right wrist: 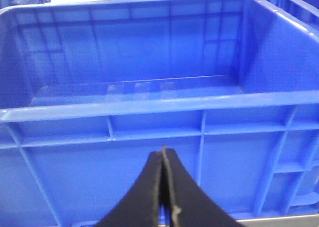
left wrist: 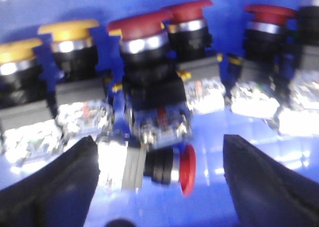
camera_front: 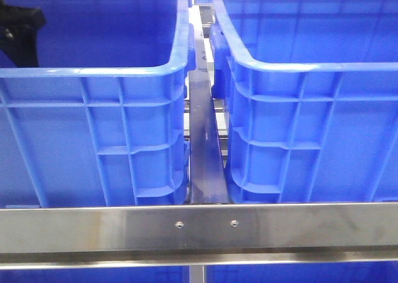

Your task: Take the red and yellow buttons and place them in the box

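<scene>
In the left wrist view, push buttons stand in a row on a blue crate floor (left wrist: 209, 187). Two have yellow caps (left wrist: 67, 31) and several have red caps (left wrist: 137, 27). One red button (left wrist: 187, 168) lies on its side between the fingers of my left gripper (left wrist: 159, 143), which is open and touches nothing. In the front view a dark part of my left arm (camera_front: 18, 28) reaches down into the left crate (camera_front: 93, 71). My right gripper (right wrist: 163, 154) is shut with nothing in it, just outside the near wall of an empty blue box (right wrist: 149, 106).
Two deep blue crates stand side by side, the right one (camera_front: 298, 65) close to the left. A narrow metal strip (camera_front: 204, 152) runs between them. A steel rail (camera_front: 199, 224) crosses in front. More blue crates (right wrist: 299, 0) stand behind.
</scene>
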Robot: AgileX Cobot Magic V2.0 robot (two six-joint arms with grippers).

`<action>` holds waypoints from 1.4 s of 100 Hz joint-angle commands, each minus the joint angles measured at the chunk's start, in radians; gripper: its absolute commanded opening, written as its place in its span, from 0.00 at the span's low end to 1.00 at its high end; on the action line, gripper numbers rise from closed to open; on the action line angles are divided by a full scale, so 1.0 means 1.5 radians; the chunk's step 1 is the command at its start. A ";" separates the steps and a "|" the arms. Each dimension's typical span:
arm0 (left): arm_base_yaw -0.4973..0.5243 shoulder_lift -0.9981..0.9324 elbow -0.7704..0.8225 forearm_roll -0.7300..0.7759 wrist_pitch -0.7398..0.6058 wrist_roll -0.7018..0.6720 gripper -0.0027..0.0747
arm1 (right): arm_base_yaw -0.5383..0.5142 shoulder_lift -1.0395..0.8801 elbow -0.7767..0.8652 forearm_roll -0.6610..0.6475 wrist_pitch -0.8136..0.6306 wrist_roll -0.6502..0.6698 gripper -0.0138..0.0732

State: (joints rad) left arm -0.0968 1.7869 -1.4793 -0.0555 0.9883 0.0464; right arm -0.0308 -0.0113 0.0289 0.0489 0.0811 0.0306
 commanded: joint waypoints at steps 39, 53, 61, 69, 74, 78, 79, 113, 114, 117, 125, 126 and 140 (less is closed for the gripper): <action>-0.004 0.041 -0.036 -0.017 -0.057 -0.025 0.67 | 0.000 -0.015 -0.011 -0.006 -0.050 -0.004 0.09; -0.004 0.045 -0.036 -0.018 -0.061 -0.025 0.60 | 0.000 -0.015 -0.011 -0.006 -0.050 -0.004 0.09; -0.004 0.045 -0.036 -0.018 -0.066 -0.025 0.48 | 0.000 -0.015 -0.011 -0.006 -0.050 -0.004 0.09; -0.004 0.045 -0.036 -0.020 -0.074 -0.025 0.36 | 0.000 -0.015 -0.011 -0.006 -0.050 -0.004 0.09; -0.004 0.045 -0.036 -0.021 -0.081 -0.025 0.28 | 0.000 -0.015 -0.011 -0.006 -0.050 -0.004 0.09; -0.004 0.045 -0.036 -0.022 -0.088 -0.025 0.25 | 0.000 -0.015 -0.011 -0.006 -0.050 -0.004 0.09; -0.004 0.045 -0.036 -0.023 -0.090 -0.025 0.24 | 0.000 -0.015 -0.011 -0.006 -0.050 -0.004 0.09; -0.004 0.004 -0.036 -0.063 -0.102 0.023 0.21 | 0.000 -0.015 -0.011 -0.006 -0.050 -0.004 0.09; -0.004 0.002 -0.036 -0.066 -0.101 0.026 0.21 | 0.000 -0.015 -0.011 -0.006 -0.050 -0.004 0.09; -0.004 -0.009 -0.036 -0.080 -0.096 0.047 0.21 | 0.000 -0.015 -0.011 -0.006 -0.050 -0.004 0.09; -0.004 -0.037 -0.036 -0.117 -0.085 0.098 0.21 | 0.000 -0.015 -0.011 -0.006 -0.050 -0.004 0.09; -0.004 -0.037 -0.036 -0.117 -0.085 0.102 0.21 | 0.000 -0.015 -0.011 -0.006 -0.050 -0.004 0.09; -0.004 -0.091 -0.036 -0.197 -0.046 0.202 0.21 | 0.000 -0.015 -0.011 -0.006 -0.050 -0.004 0.09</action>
State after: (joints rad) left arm -0.0968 1.7531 -1.5014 -0.2443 0.9164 0.2523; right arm -0.0308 -0.0113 0.0289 0.0489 0.0811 0.0306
